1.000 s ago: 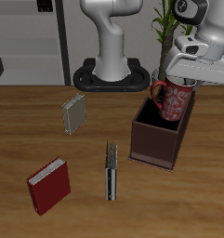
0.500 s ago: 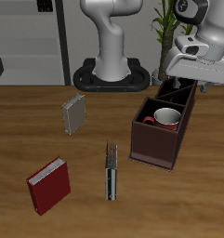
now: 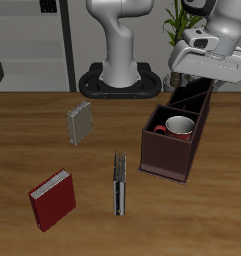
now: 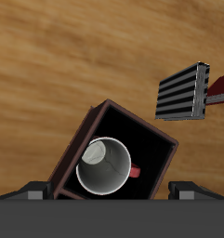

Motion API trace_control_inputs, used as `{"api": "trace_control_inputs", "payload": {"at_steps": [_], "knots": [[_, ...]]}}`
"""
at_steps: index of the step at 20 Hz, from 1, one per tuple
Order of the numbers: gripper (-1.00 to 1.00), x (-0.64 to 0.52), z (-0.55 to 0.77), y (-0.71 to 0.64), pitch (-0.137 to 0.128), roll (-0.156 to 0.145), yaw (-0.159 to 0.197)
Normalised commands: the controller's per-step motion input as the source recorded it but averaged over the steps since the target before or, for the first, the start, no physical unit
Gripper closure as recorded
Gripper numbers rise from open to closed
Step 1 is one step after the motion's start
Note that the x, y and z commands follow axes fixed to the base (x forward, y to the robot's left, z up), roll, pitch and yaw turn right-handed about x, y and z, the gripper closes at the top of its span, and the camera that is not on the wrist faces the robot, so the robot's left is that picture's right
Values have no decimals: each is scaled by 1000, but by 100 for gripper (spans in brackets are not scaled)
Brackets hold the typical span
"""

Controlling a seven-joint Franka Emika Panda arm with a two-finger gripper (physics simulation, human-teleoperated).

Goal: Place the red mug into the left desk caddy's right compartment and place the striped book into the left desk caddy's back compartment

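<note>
- Against the frame a second ago, the red mug (image 3: 178, 126) no longer hangs under the gripper; it sits upright inside the desk caddy (image 3: 170, 150), in the front compartment (image 4: 112, 163), as it already did half a second ago.
- Since then the gripper (image 3: 205, 78) has lifted a little and now hovers above the caddy, clear of the mug.
- The wrist view looks straight down into the mug's white inside, with its red handle (image 4: 136, 172) pointing at the compartment wall; the two fingertips (image 4: 34, 191) show far apart at the frame's edge with nothing between them, so the jaws stand spread and empty.
- The striped book (image 3: 119, 182) lies where it did before, on the table (image 3: 22, 140) nearer the front edge, well apart from the caddy; the back compartment (image 3: 194, 93) holds nothing that can be seen.
- The grey book (image 3: 80, 122) and the red book (image 3: 54, 198) are unmoved.
- No brand, label or writing can be read on any object.
</note>
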Motion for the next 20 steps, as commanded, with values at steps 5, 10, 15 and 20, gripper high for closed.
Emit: {"api": "trace_control_inputs", "payload": {"at_steps": [5, 10, 15, 20], "knots": [[-100, 256, 71, -546, 18, -23, -27], [-100, 203, 37, -486, 2, 14, -15], [-100, 216, -7, -457, 21, 32, 3], [-100, 197, -154, -280, 34, 104, 74]]}}
